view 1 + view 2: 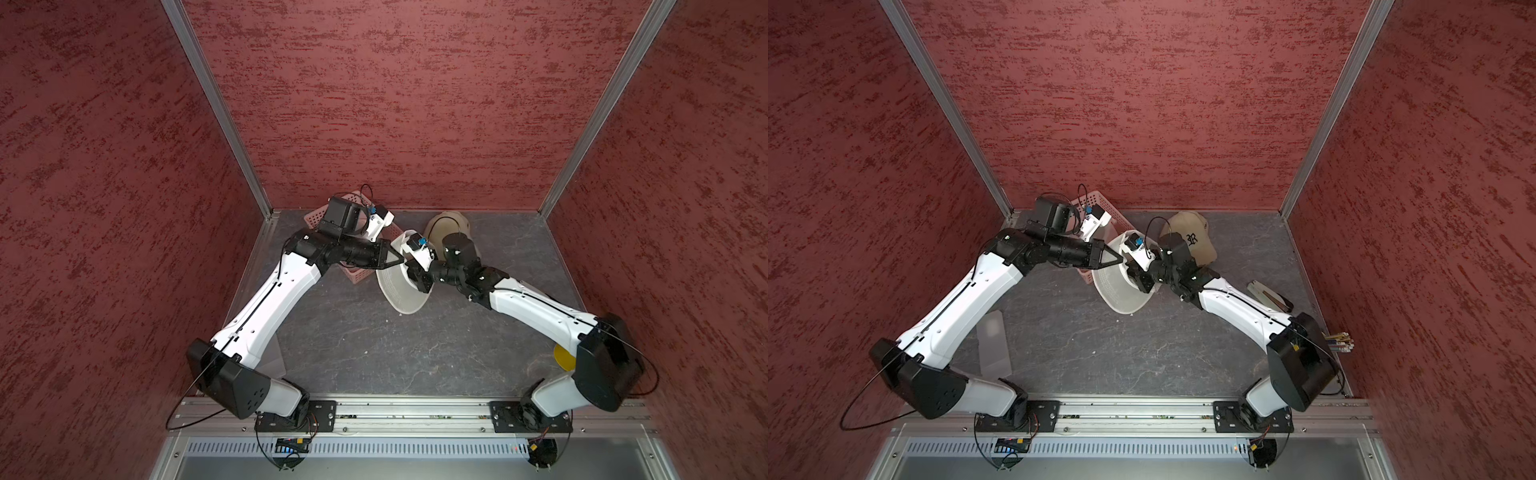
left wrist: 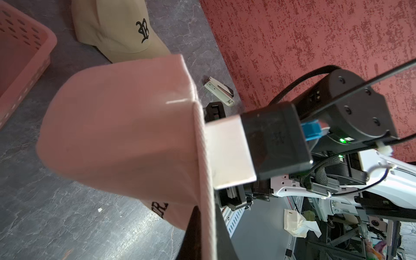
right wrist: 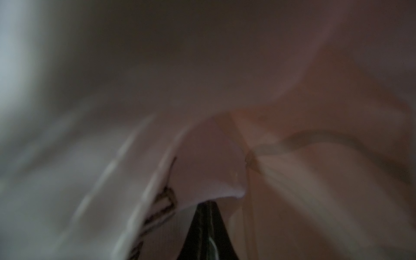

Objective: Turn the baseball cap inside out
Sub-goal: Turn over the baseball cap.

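The pale pink baseball cap (image 1: 401,295) hangs above the grey table in both top views, its hollow facing up and to the right. My left gripper (image 1: 400,261) is shut on the cap's ribbed rim; the left wrist view shows the rim (image 2: 206,213) pinched between the two black fingers, with the crown (image 2: 123,123) bulging beyond. My right arm reaches into the hollow, so its fingers are hidden from above. In the right wrist view the right gripper (image 3: 208,206) is shut deep inside the cap, with a fold of inner fabric (image 3: 207,177) pinched at its tips.
A beige cap (image 1: 1192,241) with a black letter lies behind the right arm. A pink perforated basket (image 1: 1100,203) stands at the back left under the left wrist. A stapler-like tool (image 1: 1268,297) lies by the right wall, and a clear sheet (image 1: 994,345) lies under the left arm.
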{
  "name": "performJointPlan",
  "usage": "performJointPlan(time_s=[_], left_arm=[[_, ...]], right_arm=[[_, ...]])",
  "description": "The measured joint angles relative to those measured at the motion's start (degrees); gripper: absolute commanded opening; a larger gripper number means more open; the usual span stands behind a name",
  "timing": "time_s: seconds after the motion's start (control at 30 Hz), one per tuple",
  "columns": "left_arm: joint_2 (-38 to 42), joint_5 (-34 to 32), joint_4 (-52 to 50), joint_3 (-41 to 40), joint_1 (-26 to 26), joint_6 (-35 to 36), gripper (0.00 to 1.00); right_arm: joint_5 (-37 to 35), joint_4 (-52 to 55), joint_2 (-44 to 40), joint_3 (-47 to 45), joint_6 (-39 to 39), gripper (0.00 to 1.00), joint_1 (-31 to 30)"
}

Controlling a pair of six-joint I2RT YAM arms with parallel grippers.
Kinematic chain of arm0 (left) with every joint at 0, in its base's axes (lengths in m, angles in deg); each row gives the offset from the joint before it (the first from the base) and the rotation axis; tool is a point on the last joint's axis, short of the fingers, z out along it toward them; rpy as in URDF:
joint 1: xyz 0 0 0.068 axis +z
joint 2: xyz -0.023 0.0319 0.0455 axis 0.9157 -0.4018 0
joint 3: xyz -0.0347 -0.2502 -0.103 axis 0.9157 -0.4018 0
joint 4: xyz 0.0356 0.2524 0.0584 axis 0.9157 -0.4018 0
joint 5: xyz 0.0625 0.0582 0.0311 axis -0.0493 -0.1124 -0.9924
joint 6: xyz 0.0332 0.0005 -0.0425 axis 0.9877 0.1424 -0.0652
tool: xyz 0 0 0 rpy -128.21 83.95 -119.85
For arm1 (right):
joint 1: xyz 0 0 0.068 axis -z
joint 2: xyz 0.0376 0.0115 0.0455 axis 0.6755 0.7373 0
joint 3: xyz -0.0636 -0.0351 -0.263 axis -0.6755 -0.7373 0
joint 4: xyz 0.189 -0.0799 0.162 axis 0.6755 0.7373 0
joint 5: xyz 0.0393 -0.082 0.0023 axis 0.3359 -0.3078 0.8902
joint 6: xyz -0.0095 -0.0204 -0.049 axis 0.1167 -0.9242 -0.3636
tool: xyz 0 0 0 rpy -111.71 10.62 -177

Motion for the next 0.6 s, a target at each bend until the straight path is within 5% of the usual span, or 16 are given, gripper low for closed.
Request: performJointPlan(time_s=[0.33,0.6], left_arm=[[-0.98,1.46,-1.40,0.07,0.33,-0.52,0.00],[-0.20,3.23,0.22,-1.75,0.42,0.33,0.00]], right_arm=[[8.28,-14.36,-2.14,-6.23,2.12,0.15,0.33],[11.74,-22.86,-4.90,-7.67,7.37,0.21,7.65]])
